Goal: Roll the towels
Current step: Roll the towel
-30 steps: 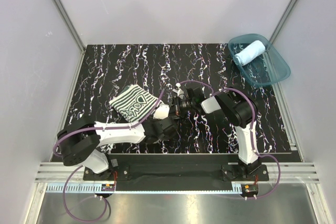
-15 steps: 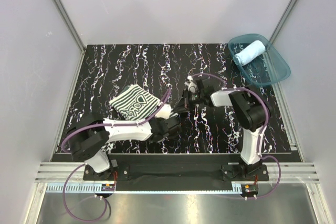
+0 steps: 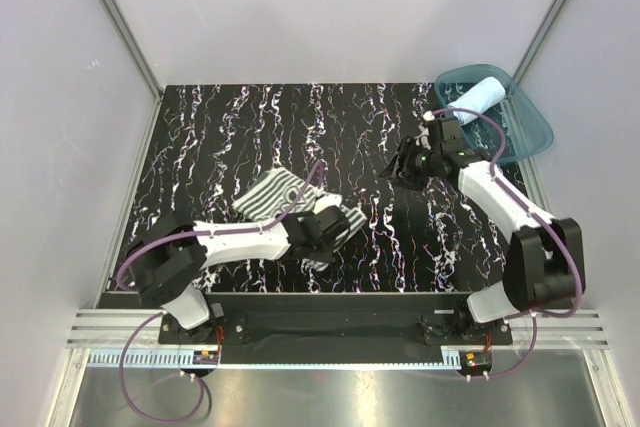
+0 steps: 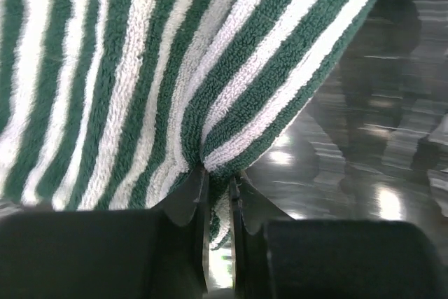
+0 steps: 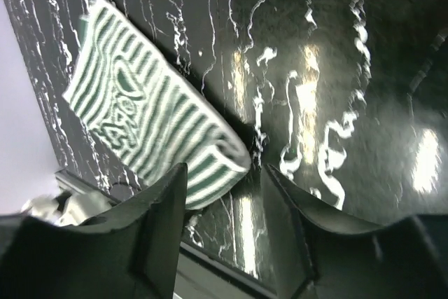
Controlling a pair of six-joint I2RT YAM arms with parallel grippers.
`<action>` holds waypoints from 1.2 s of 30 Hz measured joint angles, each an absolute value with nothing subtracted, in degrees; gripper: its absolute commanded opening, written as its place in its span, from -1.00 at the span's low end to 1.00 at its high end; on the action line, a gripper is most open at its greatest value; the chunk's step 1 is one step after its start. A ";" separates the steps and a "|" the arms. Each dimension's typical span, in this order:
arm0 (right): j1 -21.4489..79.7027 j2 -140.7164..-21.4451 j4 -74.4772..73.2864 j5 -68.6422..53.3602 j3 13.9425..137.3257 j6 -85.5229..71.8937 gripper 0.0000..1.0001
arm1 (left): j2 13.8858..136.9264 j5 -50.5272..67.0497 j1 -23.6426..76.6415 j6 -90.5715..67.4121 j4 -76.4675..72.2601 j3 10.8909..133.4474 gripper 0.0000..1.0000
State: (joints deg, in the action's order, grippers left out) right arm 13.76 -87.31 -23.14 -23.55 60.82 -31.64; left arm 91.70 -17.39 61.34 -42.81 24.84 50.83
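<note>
Nearest: left hand [image 3: 338,228] pinched almost shut on a bunched fold of the striped towel [image 3: 283,197], cloth trailing from the fingers up and left across the counter [image 3: 230,127]. Farther right: right hand [image 3: 404,166] spread open, holding nothing, apart from that towel. Farthest: blue towel [image 3: 478,99], rolled, lying inside the teal tub [image 3: 531,137].

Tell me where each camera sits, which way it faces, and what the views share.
Top external: above and behind the arm bases, looking down on the table, the left arm and right arm, the striped towel and the blue towel in the tub.
Left wrist: on the left hand, looking along its fingers, which are shut on a fold of the striped towel.
Right wrist: on the open right hand, looking past its two fingers down at the table.
Shared: all three show the striped towel.
</note>
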 measured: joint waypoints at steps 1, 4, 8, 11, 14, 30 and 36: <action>13.76 -85.52 -25.08 -22.37 61.10 -31.33 0.10 | 92.03 -14.09 60.99 -43.29 22.70 51.07 -1.00; 13.74 -81.58 -30.15 -19.25 62.08 -30.68 0.17 | 92.86 -3.99 59.48 -45.47 16.36 50.96 -1.00; 13.37 -78.54 -35.05 -17.82 62.24 -30.61 0.16 | 93.47 8.47 56.73 -50.46 6.63 47.79 -1.00; 13.23 -75.81 -35.55 -19.68 59.86 -31.16 0.14 | 93.49 14.92 54.11 -54.33 0.93 44.25 -1.00; 13.23 -70.52 -33.89 -24.43 54.19 -32.40 0.01 | 94.04 20.40 51.37 -57.10 -2.87 42.28 -1.00; 25.19 -68.97 -4.58 -37.10 34.89 -42.35 -0.49 | 100.77 37.89 43.83 -58.57 -6.00 43.64 -1.00; 25.19 -74.98 2.61 -37.21 34.35 -42.54 -0.52 | 102.19 41.95 41.47 -58.39 -5.82 43.79 -1.00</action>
